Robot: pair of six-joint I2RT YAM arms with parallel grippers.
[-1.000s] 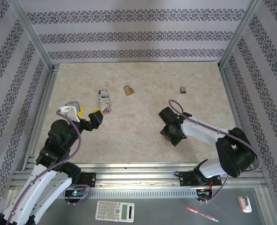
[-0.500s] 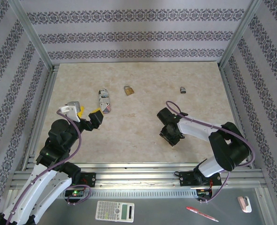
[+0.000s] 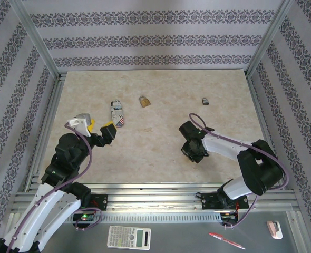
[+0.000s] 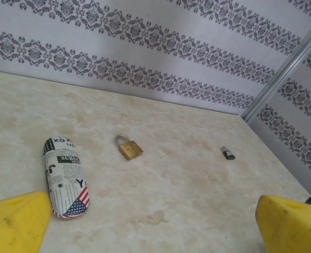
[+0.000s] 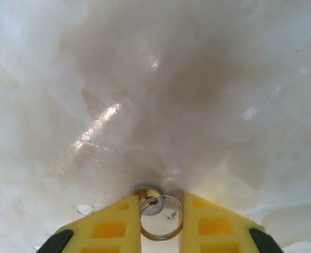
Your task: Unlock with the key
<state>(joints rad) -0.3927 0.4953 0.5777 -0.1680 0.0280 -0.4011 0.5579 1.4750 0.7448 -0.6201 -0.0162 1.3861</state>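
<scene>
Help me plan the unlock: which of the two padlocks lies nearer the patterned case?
The brass padlock, lying just right of the newspaper-print case. The small dark-grey padlock sits much farther right, toward the corner post.

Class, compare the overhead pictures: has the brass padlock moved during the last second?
No. The brass padlock keeps the same place below the table's far edge, with the same gap to the printed case on its left.

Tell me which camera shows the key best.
Right wrist: the key and its ring sit close up in the right end effector. In the top external view that end effector covers the spot. The left wrist view faces the brass padlock instead.
</scene>
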